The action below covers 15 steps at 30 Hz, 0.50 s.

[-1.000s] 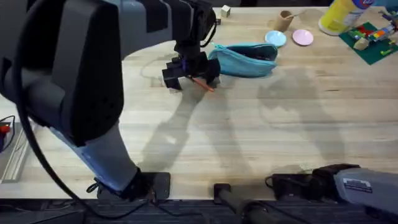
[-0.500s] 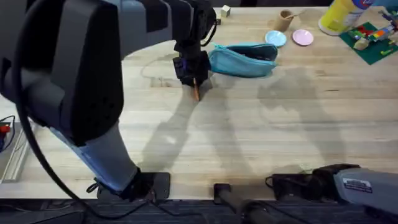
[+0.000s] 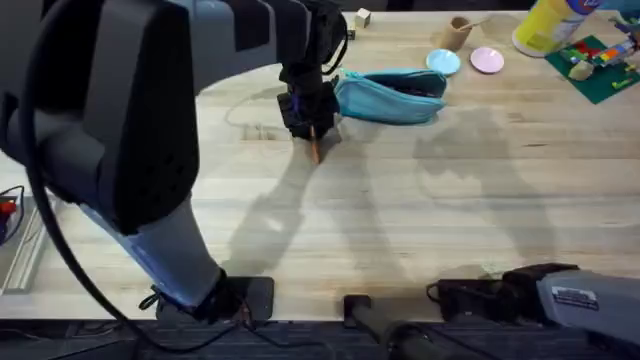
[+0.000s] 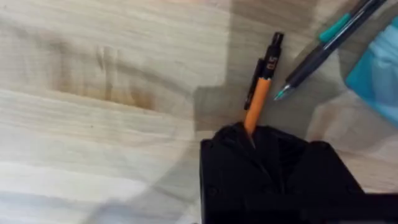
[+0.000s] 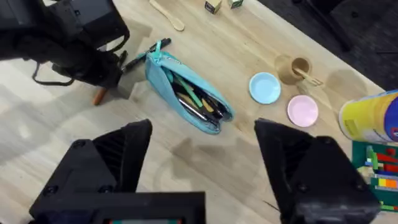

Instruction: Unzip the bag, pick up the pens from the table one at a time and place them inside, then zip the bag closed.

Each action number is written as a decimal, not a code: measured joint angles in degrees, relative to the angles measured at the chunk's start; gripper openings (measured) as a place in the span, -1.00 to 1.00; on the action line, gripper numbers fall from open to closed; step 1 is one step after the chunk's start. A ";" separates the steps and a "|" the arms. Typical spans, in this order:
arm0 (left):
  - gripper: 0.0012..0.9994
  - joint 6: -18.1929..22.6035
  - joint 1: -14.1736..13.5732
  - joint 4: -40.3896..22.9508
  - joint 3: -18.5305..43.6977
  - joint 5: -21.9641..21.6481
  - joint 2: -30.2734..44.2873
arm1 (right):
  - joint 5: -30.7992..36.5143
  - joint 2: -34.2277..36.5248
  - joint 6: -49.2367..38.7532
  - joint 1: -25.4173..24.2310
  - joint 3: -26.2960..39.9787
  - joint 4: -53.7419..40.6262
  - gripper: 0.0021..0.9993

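While the left arm reaches across the table [image 3: 420, 230], the orange pen [image 4: 259, 102] is clamped in the left gripper [image 3: 312, 127], fingers closed on its lower shaft. In the left wrist view the pen's long axis runs straight out from between the fingers, dark clip end [image 4: 273, 46] pointing away from the gripper. In the overhead view the other end sticks out below the gripper, angled down toward the table, just left of the bag [image 3: 392, 96]; whether the tip touches the wood cannot be told.

The bag lies in the far middle of the table, long axis roughly left-right, slightly tilted. In the right wrist view its zipper is open along the top and several pens [image 5: 198, 99] are seen inside, lying along the bag's length. The left gripper is just beside the bag's left end.

A second pen [image 4: 323, 50], dark with teal accents, lies on the table near the orange one in the left wrist view, teal tip pointing toward the gripper, its far end running toward the bag corner. The two pens are apart, not touching.

The right gripper [image 5: 205, 162] hangs well back from the bag, fingers spread wide, nothing between them. A blue dish [image 3: 443, 62] and a pink dish [image 3: 487, 60] sit side by side beyond the bag's right end, apart from it.
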 joint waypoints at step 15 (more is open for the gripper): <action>-0.92 3.52 0.61 -2.85 1.23 -0.37 -7.27 | 0.24 -0.02 -0.02 0.00 0.00 0.13 0.99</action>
